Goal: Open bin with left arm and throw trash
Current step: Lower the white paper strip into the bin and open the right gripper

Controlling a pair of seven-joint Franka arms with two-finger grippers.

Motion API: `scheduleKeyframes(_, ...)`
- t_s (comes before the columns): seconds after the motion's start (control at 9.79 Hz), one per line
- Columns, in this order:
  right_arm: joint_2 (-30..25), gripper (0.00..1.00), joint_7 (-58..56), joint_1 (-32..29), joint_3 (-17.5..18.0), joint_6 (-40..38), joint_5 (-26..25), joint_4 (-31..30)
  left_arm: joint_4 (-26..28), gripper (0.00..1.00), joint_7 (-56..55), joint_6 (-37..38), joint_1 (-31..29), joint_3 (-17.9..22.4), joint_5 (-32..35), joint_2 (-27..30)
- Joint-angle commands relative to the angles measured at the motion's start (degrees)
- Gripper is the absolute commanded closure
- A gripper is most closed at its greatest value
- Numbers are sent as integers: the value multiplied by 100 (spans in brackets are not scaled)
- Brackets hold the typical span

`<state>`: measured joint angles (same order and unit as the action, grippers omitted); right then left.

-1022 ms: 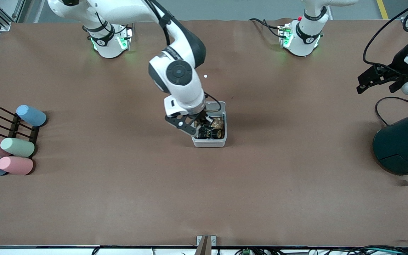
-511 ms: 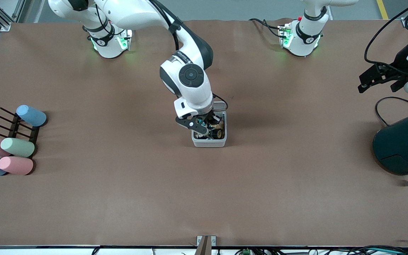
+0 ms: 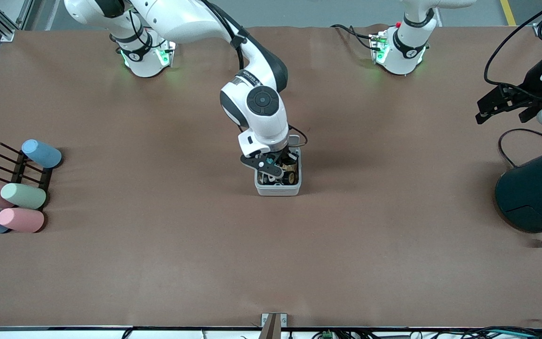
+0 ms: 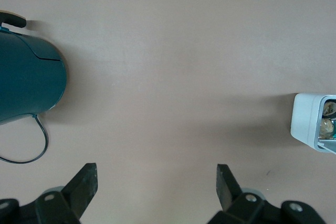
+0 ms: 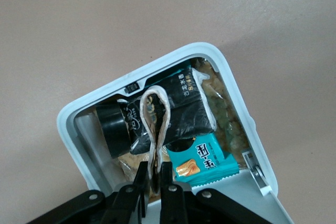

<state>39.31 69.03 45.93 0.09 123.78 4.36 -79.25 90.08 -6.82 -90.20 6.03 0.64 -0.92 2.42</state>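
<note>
The right gripper (image 5: pixel 155 183), pinching the beige wrapper, hangs directly over the open bin (image 3: pixel 278 187), while the left gripper (image 4: pixel 155 192) waits spread near the teal container (image 3: pixel 537 190).

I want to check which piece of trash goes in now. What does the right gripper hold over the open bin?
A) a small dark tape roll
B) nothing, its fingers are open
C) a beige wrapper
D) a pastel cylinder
C: in the right wrist view the right gripper pinches the beige wrapper, which hangs over the open bin.
</note>
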Motion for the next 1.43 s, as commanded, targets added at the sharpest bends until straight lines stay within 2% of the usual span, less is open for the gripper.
scheduleKeyframes(0.0, 59, 77, -13, 39, -27, -3, -84, 68, -175, 0, 5, 117, 4, 7, 39, -75)
scheduleKeyframes(0.61, 16, 56, -31, -22, -27, -20, -23, 112, -175, 0, 5, 117, -5, 15, 30, -84)
scheduleKeyframes(0.92, -107, 50, -48, -84, -27, -117, -5, 121, -175, 0, 14, 117, -5, 15, 30, -84)
scheduleKeyframes(1.12, -247, 48, -118, -250, -10, -685, 4, 121, -175, 0, 14, 117, -5, 15, 30, -84)
scheduleKeyframes(1.33, -729, 48, -537, -784, -9, -1274, 318, 121, -175, 0, 14, 117, -5, 15, 30, -84)
